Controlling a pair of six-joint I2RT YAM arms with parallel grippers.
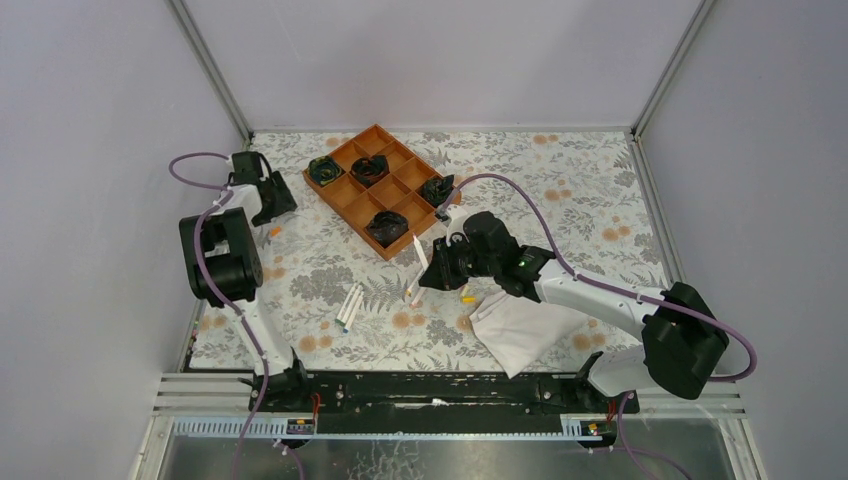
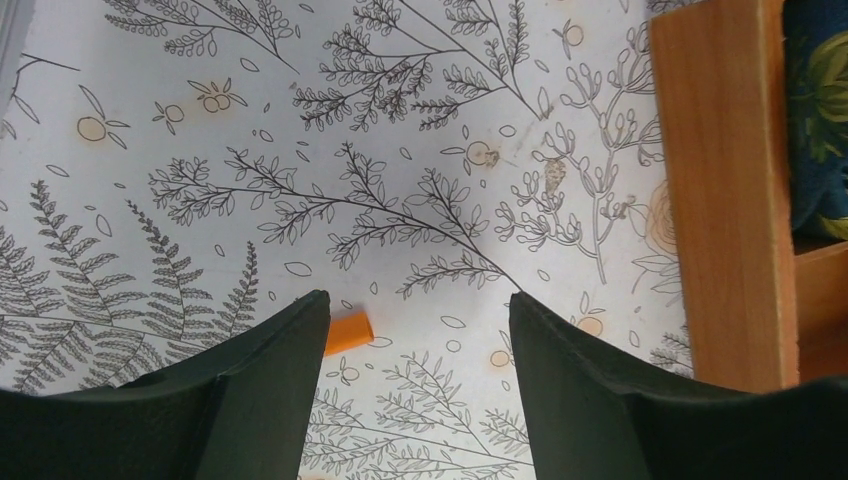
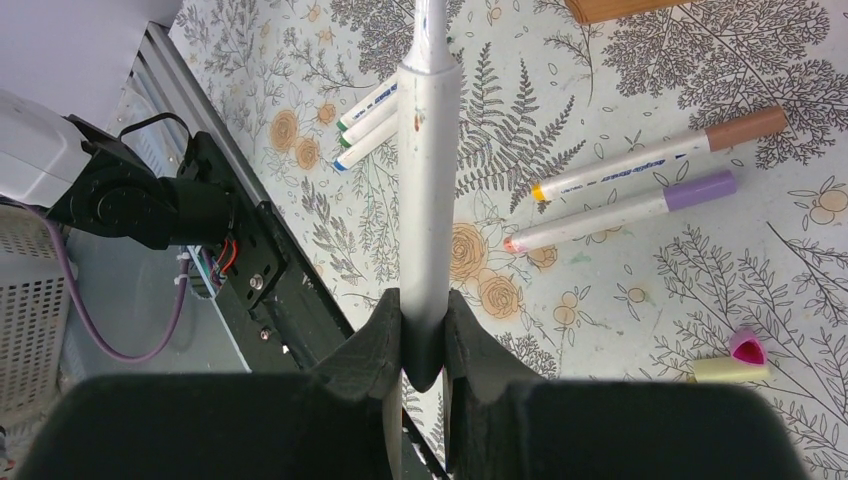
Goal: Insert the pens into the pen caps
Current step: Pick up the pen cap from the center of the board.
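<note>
My right gripper (image 3: 425, 315) is shut on the end of a white pen (image 3: 425, 180), which sticks out over the table. In the top view this gripper (image 1: 432, 272) holds the pen (image 1: 418, 250) near the table's middle. Three uncapped pens (image 3: 365, 125) lie side by side, and two more lie close by, one with a brown cap (image 3: 745, 128), one with a purple cap (image 3: 700, 190). A yellow cap (image 3: 725, 370) and a pink cap (image 3: 748, 348) lie together. My left gripper (image 2: 416, 300) is open just above the table, an orange cap (image 2: 348, 332) beside its left finger.
An orange wooden compartment tray (image 1: 352, 190) with dark objects in several cells stands at the back, and its edge (image 2: 725, 190) is right of my left gripper. A folded white cloth (image 1: 520, 330) lies under the right arm. The black base rail (image 3: 250, 270) runs along the near edge.
</note>
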